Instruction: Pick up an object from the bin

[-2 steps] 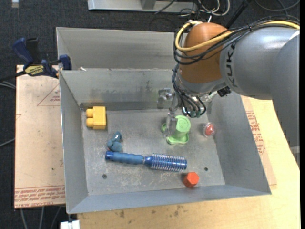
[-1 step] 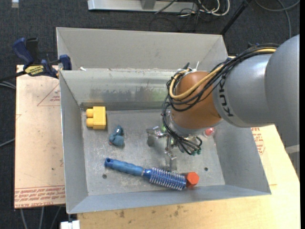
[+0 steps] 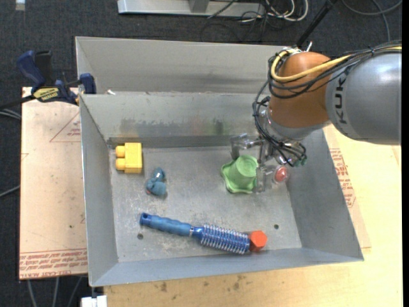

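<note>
Gripper (image 3: pixel 249 162), low at the bin's (image 3: pixel 96 190) right-centre, fingers spread: one finger (image 3: pixel 260 175) at the right edge of a green cup (image 3: pixel 238 175), the other just above the cup's upper left. Cup rests on the floor, not lifted. Near front wall: blue brush (image 3: pixel 198 231). Left: small blue lump (image 3: pixel 156 183), yellow block (image 3: pixel 129 157).

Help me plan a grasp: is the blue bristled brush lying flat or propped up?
Lying flat: the blue plastic bristled brush stretches along the grey metal bin's floor, handle left, orange cap right.
</note>
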Controlling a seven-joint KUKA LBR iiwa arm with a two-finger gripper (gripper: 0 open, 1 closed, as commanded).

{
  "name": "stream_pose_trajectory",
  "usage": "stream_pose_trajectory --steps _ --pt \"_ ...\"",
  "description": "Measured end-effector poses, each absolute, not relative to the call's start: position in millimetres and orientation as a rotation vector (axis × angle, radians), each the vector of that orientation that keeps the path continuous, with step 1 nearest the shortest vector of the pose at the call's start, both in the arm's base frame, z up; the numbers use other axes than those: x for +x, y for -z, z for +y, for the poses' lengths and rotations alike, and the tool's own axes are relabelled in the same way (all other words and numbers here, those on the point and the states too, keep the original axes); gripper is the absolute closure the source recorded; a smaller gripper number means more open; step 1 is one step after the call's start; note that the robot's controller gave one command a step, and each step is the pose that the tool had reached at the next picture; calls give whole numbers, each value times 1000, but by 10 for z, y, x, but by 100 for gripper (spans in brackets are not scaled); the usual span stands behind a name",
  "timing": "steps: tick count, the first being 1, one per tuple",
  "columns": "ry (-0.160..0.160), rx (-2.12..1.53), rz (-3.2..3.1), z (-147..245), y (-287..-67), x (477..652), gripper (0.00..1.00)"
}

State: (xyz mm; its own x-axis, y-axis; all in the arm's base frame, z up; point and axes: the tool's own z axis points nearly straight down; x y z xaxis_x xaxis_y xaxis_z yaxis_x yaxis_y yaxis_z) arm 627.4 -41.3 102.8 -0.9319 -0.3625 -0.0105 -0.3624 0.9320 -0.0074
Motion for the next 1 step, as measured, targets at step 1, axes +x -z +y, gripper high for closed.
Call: stream_pose_trajectory --steps 1 --pt "1 -533 3089 -599 -1176 6386 0"
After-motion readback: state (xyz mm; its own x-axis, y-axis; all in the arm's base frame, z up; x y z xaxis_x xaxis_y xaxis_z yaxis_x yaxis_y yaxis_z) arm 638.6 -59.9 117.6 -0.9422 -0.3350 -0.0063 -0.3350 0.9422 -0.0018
